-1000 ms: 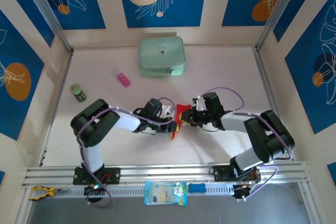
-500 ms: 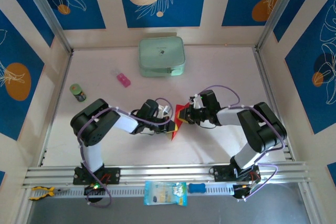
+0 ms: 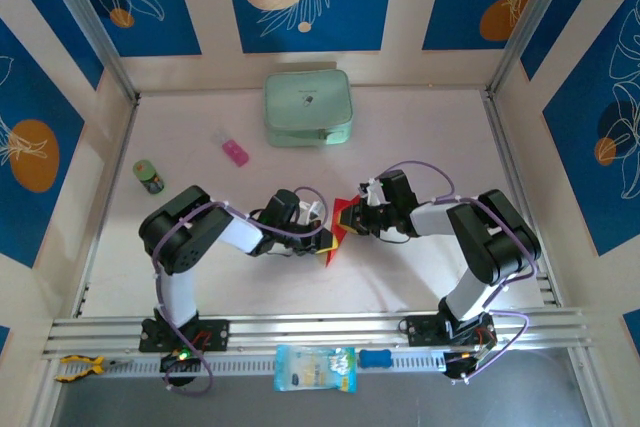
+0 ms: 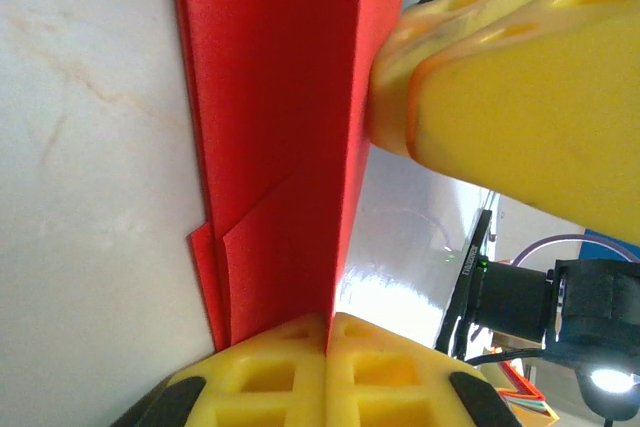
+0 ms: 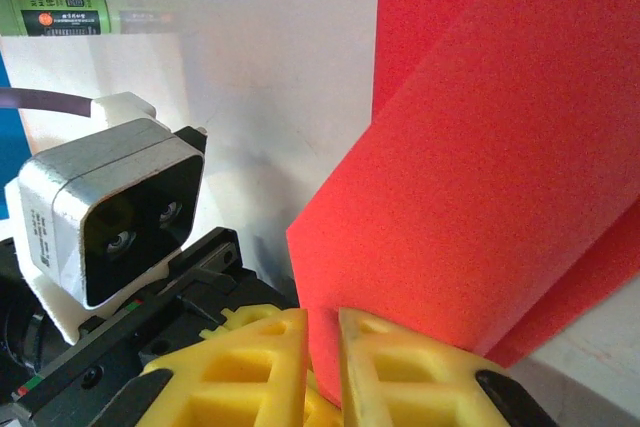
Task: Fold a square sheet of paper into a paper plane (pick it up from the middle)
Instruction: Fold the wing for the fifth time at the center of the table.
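Top external: left gripper [image 3: 325, 240] clamps paper plane, right gripper [image 3: 353, 222] part open around it; green case [image 3: 308, 108], pink block [image 3: 235, 153], maybe bottle [image 3: 148, 177] beyond.

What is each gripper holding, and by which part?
Only the left gripper holds the folded bright red paper sheet: the left gripper is shut on the end of its creased ridge, the right gripper is part open around an edge of one flap.

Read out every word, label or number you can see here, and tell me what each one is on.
Nothing reads clearly.
Green bottle: small print on its label, too blurred to read.
Pale green case: small dark mark on the lid, too small to read.
Blue packet: printing too small to read.
Red folded paper: no text.
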`<state>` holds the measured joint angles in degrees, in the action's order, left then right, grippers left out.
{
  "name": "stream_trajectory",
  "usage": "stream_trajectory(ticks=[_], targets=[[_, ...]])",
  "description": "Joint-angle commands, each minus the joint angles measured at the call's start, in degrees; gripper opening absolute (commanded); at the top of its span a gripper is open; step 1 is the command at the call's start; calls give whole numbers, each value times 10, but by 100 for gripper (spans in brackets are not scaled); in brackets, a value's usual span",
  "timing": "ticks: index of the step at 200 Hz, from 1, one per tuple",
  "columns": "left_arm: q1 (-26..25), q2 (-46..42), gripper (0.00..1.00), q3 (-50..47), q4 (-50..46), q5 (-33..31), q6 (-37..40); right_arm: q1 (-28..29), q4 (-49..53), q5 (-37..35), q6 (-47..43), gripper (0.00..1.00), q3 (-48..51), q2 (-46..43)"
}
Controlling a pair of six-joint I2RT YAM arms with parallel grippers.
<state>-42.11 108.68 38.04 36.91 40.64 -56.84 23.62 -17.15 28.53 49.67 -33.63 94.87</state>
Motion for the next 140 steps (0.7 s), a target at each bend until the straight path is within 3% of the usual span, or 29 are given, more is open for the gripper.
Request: stream_trajectory(ticks=[1,140], targets=[[5,19,3,10,-3,8,-11,-2,4,2,-14,16,-8,12],[15,40,1,6,5,13,-50,-5,0,-17,-14,16,-12,43]])
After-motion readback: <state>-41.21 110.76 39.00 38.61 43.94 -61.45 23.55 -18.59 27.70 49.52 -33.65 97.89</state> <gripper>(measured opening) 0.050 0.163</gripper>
